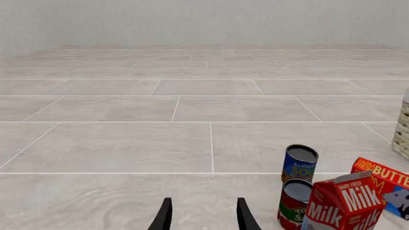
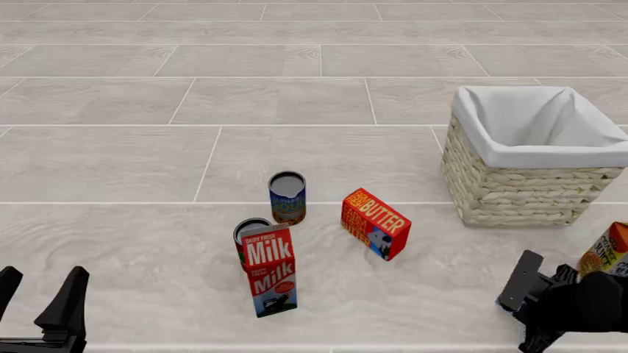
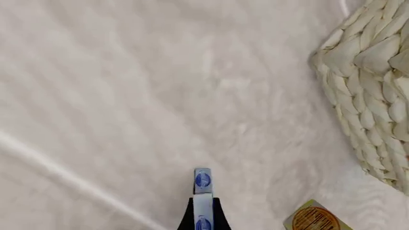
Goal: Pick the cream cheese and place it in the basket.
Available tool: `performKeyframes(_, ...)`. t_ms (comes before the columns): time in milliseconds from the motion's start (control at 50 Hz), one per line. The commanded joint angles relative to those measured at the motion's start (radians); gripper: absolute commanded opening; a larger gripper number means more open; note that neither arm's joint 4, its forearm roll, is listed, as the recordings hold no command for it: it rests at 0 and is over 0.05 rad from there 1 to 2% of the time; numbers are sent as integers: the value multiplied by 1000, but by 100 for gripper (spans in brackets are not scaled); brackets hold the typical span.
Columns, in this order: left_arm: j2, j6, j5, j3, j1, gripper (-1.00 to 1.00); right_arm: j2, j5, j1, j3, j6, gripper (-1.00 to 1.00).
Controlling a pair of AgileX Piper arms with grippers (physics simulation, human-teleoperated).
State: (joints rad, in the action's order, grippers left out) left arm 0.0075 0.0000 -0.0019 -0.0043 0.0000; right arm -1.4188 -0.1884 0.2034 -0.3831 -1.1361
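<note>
Two dark fingertips of the left end effector (image 1: 203, 215) sit nearest the lens in the left wrist view, spread apart with nothing between them. Beyond them on the pale tabletop (image 1: 128, 143) stand a milk carton (image 1: 343, 203), a red-labelled can (image 1: 294, 202) just beside it, a blue soup can (image 1: 299, 163) behind that, and a red butter box (image 1: 383, 184). A sliver of the basket (image 1: 403, 132) shows at the frame's edge. No cream cheese appears here.

From the front view, the left end effector (image 2: 41, 303) hangs low at the near left, fingers parted, well apart from everything. The right end effector (image 2: 546, 312) is at the near right, in front of the basket (image 2: 520, 184), whose white-lined hollow holds nothing visible. An orange carton (image 2: 610, 251) stands just beside the right arm. The cream cheese cannot be made out from this angle.

Looking along the right arm's fingers, the cream cheese (image 3: 202, 196) is clamped edge-on in the right end effector (image 3: 203, 213), its long axis running straight out past the fingertips. The basket's woven wall (image 3: 370, 96) lies ahead and to one side, so the right arm, far nearer than the left, likely needs to lift and carry the box over the rim before letting go.
</note>
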Motion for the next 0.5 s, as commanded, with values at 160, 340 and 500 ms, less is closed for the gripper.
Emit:
performKeyframes(160,0,0,0,0,0,100,162,-16,-28,55,10,-100)
performKeyframes(340,0,0,0,0,0,100,276,-90,-40,35,42,-100)
performKeyframes(500,0,0,0,0,0,100,399,-178,-72,-14,114,-100)
